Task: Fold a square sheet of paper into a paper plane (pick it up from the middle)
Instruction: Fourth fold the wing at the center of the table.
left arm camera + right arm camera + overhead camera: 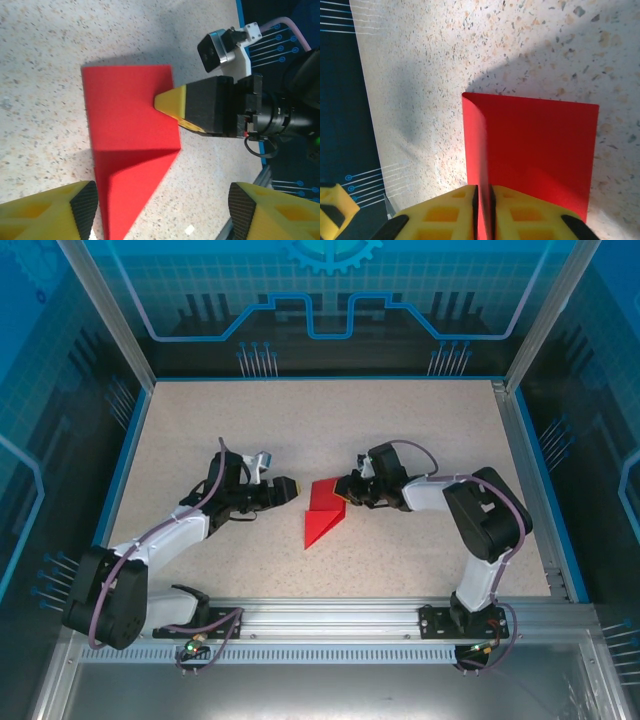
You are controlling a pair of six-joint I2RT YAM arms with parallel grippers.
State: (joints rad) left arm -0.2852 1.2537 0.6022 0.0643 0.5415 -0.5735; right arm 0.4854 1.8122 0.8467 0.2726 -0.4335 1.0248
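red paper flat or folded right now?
Folded: the red paper shows a diagonal crease and overlapping layers, and the right gripper pinches a raised flap edge.

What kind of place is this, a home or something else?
Probably a robotics test cell: an aluminium frame with blue printed panels encloses a speckled table, and a left arm and right arm are bolted to a rail at its edge.

Inventory of readable markings:
- Text, numbers, brand names: none legible on any surface.
- Signs: one pale blue gear emblem (pixel 331 258), cut off by the upper edge, printed on the back wall panel (pixel 330 315).
- Graphics: blue circuit-style lines ending in small rings, on the back wall panel and on the left side panel (pixel 40 390). They carry no lettering.
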